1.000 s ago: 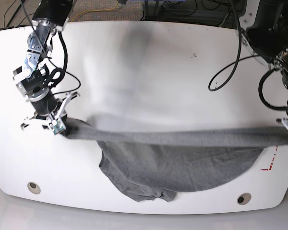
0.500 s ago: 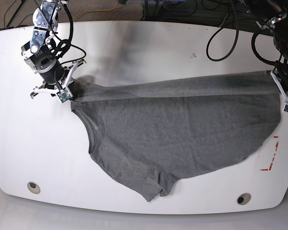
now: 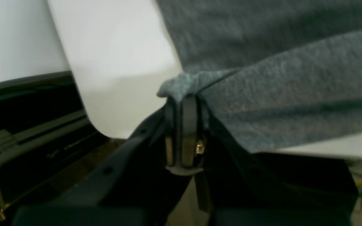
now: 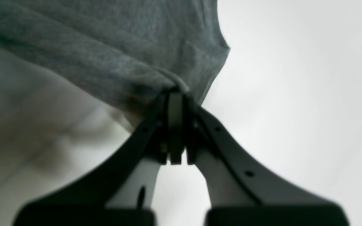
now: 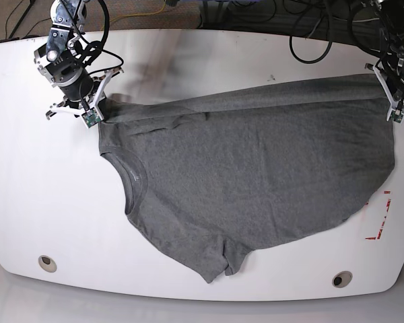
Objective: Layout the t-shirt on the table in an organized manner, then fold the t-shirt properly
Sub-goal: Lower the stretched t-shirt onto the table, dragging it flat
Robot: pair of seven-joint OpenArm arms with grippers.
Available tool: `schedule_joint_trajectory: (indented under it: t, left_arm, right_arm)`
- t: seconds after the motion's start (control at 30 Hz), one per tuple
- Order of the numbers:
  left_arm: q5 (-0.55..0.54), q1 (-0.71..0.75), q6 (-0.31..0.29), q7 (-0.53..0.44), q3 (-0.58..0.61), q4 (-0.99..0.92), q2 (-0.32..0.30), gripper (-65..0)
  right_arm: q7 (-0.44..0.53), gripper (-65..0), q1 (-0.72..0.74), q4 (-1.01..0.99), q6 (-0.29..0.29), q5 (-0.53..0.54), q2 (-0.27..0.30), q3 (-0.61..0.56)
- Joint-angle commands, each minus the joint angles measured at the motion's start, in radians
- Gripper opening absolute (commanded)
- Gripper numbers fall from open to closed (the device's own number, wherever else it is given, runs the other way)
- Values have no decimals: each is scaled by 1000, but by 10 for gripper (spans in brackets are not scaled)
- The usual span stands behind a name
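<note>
From above, the one t-shirt (image 5: 249,182) lies spread across the white desk (image 5: 40,195), its top edge stretched between the two arms, collar toward the left of that view and a sleeve hanging down near the front edge. The right end effector (image 5: 93,114) sits at the far-left corner of the cloth, the left end effector (image 5: 395,108) at the far-right corner by the desk's edge.

Only the wrist cameras show the grips up close. In the left wrist view the left end effector (image 3: 182,103) has its fingers pressed together on a bunched fold of the t-shirt (image 3: 278,78), right at the desk's (image 3: 115,62) rounded corner. In the right wrist view the right end effector (image 4: 176,94) is likewise clamped on a gathered edge of the t-shirt (image 4: 121,47), with the desk (image 4: 294,110) beneath.

Both close views are soft and blurred, so I cannot tell which part of the garment each pinches. The base view alone shows two grommet holes (image 5: 47,263) and red tape marks (image 5: 382,222) beside the cloth's right edge.
</note>
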Motion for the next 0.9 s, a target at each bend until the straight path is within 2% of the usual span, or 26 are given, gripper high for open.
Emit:
schedule_joint_trajectory:
  t: [0.0,0.37,0.87]
  left_arm:
    - [44,7,7,11,-13,13,-22,-650]
    - [45,13,7,10,-15,-5,-24,-650]
    - [48,-90,7,10,-10,-85,-30,-646]
  right_arm:
    - [4,-650,8,8,-28,-22,16,11]
    - [3,-650,24,-4,-28,-25,15,8]
    - [0,-650,200,-147,-28,-28,-4,8]
